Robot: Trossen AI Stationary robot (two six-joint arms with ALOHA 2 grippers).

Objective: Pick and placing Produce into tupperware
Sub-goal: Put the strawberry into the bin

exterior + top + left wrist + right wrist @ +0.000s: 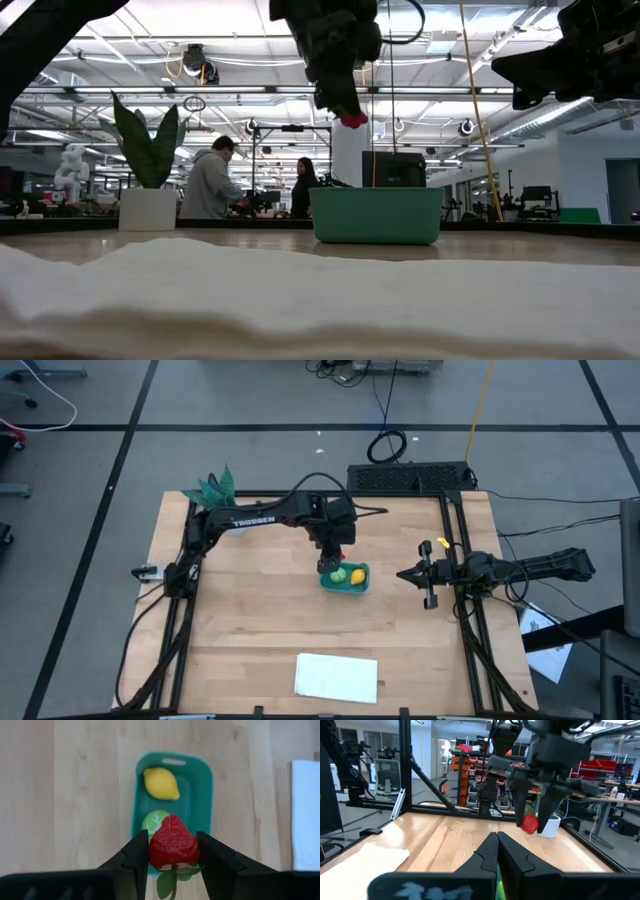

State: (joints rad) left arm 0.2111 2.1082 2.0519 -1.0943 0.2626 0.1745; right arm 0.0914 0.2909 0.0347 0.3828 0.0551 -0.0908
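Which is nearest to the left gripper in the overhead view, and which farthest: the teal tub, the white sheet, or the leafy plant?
1. Teal tub, right beneath the left gripper.
2. White sheet, at the near edge; barely nearer than the plant.
3. Leafy plant, at the table's far left corner.

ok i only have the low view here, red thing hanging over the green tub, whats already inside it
Observer: A yellow lemon and a light-green fruit already lie in the tub.
Operator: which arm has the red thing
Observer: The left gripper; it is a strawberry pinched between both fingers.
Operator: is it lined up over the tub
Observer: From the left wrist view it sits over the tub's near end, above the green fruit.
Operator: other arm in the way
Observer: No, the right gripper is shut, off to the tub's right side.
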